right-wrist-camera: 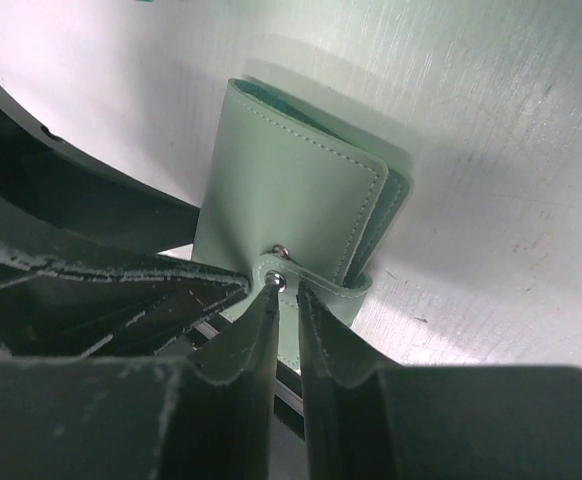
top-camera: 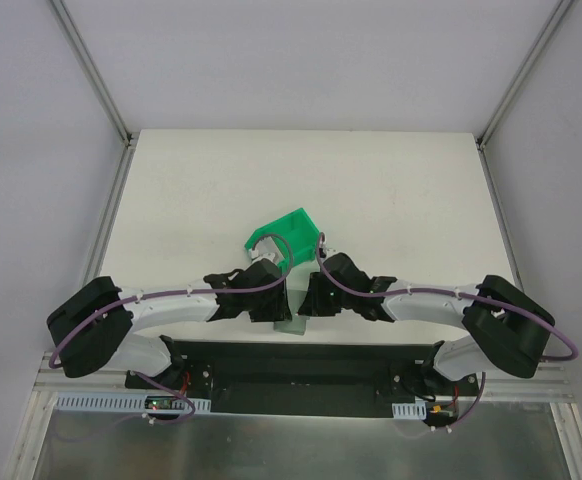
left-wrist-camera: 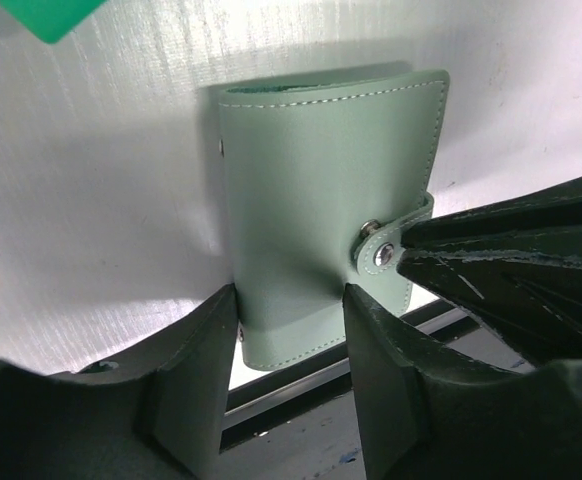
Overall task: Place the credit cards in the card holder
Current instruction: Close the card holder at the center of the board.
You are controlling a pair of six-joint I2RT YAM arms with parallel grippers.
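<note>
The card holder [left-wrist-camera: 321, 180] is a grey-green wallet, closed, with its strap unsnapped beside a metal clasp [left-wrist-camera: 382, 254]. It lies at the table's near edge, its lower end just short of the edge. It also shows in the top view [top-camera: 293, 324] and the right wrist view [right-wrist-camera: 281, 190]. My left gripper [left-wrist-camera: 289, 310] [top-camera: 274, 308] is partly open at the wallet's lower end, one finger on each side. My right gripper [right-wrist-camera: 289, 292] [top-camera: 309, 300] is shut on the clasp strap [right-wrist-camera: 316, 280]. I see no credit cards in any view.
A bright green bin [top-camera: 286, 232] stands just beyond the two grippers; a corner of it shows in the left wrist view [left-wrist-camera: 46, 15]. The white table [top-camera: 271, 170] stretches to the back. A black rail [left-wrist-camera: 301, 385] runs below the table's near edge.
</note>
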